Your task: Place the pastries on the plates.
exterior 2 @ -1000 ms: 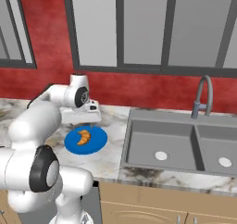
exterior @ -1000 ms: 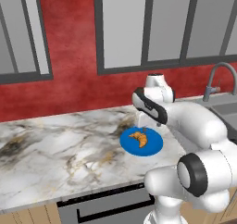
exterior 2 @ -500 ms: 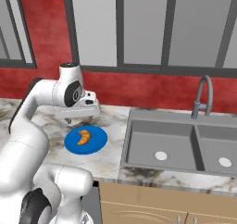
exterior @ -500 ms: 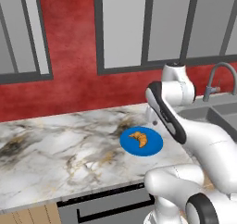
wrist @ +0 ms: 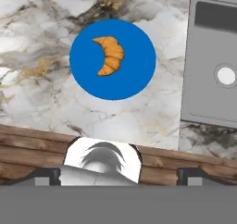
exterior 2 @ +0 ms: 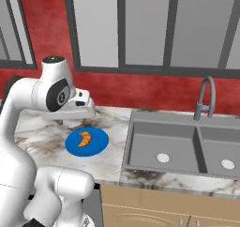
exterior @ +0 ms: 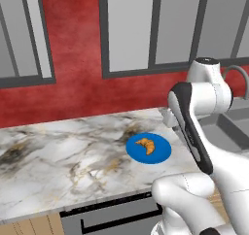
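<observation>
Now, by item:
Croissant (wrist: 109,55): golden-brown crescent, lying flat on the blue plate, a little off its middle; also seen at (exterior: 146,145) and (exterior 2: 85,138).
Blue plate (wrist: 113,59): plain round disc, flat on the marble counter, near the front edge and well apart from the red wall; croissant far smaller than the plate.
Marble counter (exterior: 63,151): white with grey and gold veins, running left from the plate; bare stone all round the plate.
Gripper (wrist: 119,176): raised above the counter and clear of the plate, looking down on it; two dark finger tips (wrist: 46,176) far apart at the bottom corners of the hand view, jaws spread wide, nothing between them.
Gripper in the right base view (exterior 2: 80,106): up in the air behind and above the plate, touching neither plate nor croissant.
Sink (exterior 2: 178,148): grey double basin, set into the counter just to the right of the plate; round drain in each basin.
Faucet (exterior 2: 206,99): curved grey spout, upright behind the sink.
Wall (exterior: 73,88): red, textured, below dark-framed grey panels.
Floor: brown wood band below the counter edge in the hand view.
</observation>
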